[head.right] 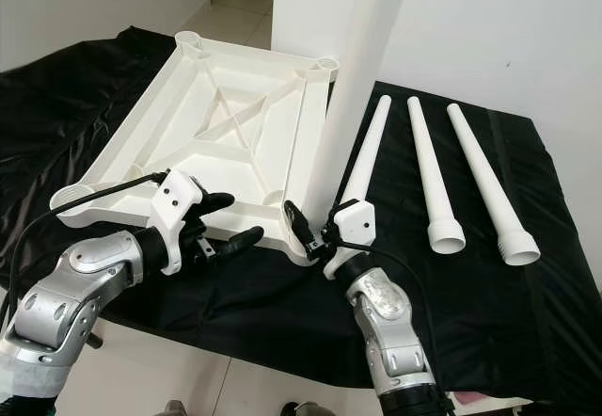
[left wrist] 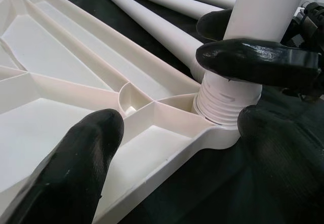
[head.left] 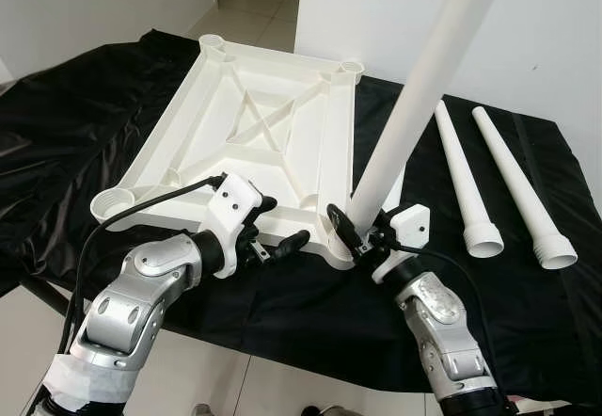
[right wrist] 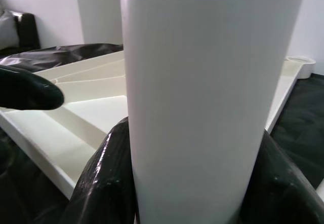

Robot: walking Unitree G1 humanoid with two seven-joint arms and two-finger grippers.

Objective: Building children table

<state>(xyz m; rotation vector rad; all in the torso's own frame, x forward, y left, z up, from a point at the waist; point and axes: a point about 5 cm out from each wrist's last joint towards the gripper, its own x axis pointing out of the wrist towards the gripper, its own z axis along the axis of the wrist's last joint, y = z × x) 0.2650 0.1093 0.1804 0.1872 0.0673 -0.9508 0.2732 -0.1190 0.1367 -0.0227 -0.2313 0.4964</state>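
Note:
The white table top [head.left: 254,124] lies upside down on the black-covered table, with open leg sockets at its corners. A white leg [head.left: 419,87] stands tilted in the near right corner socket, its threaded end [left wrist: 223,100] seated there. My right gripper [head.left: 356,232] is shut on that leg just above the socket, with fingers [right wrist: 106,178] on both sides of the leg [right wrist: 202,82]. To the left of that corner my left gripper [head.left: 279,223] is open. One finger rests over the top's near rim, the other over the cloth. Three loose legs [head.right: 428,176] lie to the right.
The black cloth [head.left: 527,284] covers the whole work table and hangs over its near edge, close to my arms. A white wall [head.left: 555,30] stands behind on the right. Tiled floor [head.left: 254,2] lies beyond the far left corner.

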